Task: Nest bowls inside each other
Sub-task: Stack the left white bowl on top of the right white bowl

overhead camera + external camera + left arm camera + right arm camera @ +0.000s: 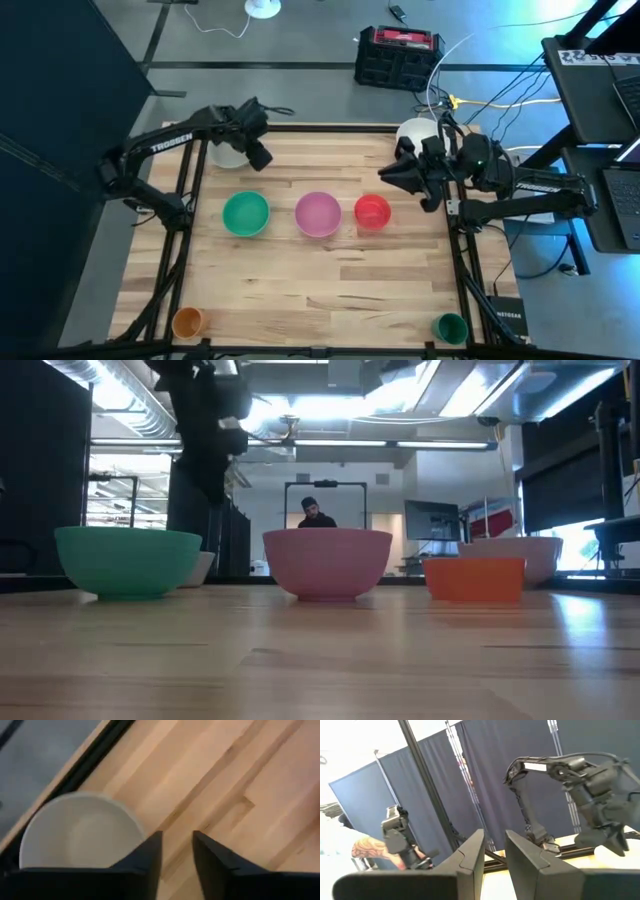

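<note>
Three bowls stand in a row on the wooden table: green (245,213), pink (318,213) and the small red one (372,211). A pale grey bowl (226,155) stands at the far left edge, and a white bowl (414,132) at the far right is partly under the right arm. My left gripper (260,157) hangs tilted down just right of the pale grey bowl (80,835), open, with bare table between its fingers (150,855). My right gripper (384,173) hovers high near the white bowl, pointing level toward the table's left, open and empty (495,850).
An orange cup (187,322) and a green cup (451,326) stand at the near corners. Dark frame rails run along the table's left and right edges. A black crate (398,55) sits on the floor beyond the far edge. A person (316,512) sits in the room behind.
</note>
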Tool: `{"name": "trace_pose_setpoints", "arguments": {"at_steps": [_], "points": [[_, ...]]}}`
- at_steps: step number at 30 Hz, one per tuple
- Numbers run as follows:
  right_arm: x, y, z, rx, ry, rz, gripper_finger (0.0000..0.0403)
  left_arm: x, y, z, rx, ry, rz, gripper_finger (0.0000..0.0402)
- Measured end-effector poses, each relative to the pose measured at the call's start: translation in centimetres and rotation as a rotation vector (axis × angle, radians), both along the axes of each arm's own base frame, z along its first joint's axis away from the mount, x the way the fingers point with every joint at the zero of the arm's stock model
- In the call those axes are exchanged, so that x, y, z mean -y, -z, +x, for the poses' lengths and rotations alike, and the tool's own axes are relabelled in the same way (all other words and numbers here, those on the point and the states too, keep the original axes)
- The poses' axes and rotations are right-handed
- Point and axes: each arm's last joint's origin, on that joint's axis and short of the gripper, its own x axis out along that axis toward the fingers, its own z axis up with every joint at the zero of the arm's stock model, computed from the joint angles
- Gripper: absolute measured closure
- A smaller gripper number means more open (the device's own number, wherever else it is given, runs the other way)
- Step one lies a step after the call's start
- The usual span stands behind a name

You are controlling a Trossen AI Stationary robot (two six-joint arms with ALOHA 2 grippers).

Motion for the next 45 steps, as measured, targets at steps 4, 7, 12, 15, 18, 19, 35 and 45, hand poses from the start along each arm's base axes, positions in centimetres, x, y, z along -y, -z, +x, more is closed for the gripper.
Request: {"name": "trace_pose_setpoints", "arguments": {"at_steps": [4,7,12,15,18,19,35,45], "points": [[0.0,0.0,0.0,-0.003,-0.015,0.001,0.0343,-1.3,1.6,-0.5,-0.097,-0.067,-0.062,0.0223],[-0.1,0.1,0.0,-0.009,-0.022,0.000,0.0343,-1.8,2.2,-0.8,-0.124,-0.089,-0.081,0.0191],[-0.1,0.4,0.0,-0.039,-0.030,0.001,0.0343,-2.4,3.1,-0.6,-0.121,-0.140,-0.121,0.0177],[-0.1,0.5,0.0,-0.048,-0.039,0.000,0.0343,-2.6,3.8,-0.2,-0.138,-0.139,-0.142,0.0177],[-0.1,0.6,0.0,-0.060,-0.042,0.001,0.0343,-2.6,4.2,0.0,-0.149,-0.136,-0.151,0.0177],[-0.1,0.6,0.0,-0.064,-0.043,0.001,0.0343,-2.7,4.3,0.1,-0.153,-0.135,-0.154,0.0177],[-0.1,1.3,0.1,-0.135,-0.056,0.000,0.0343,-2.6,6.9,0.7,-0.222,-0.123,-0.206,0.0176],[-0.2,1.1,-0.1,-0.117,-0.057,0.015,0.0343,-2.1,8.9,-0.1,-0.252,-0.103,-0.224,0.0185]]}}
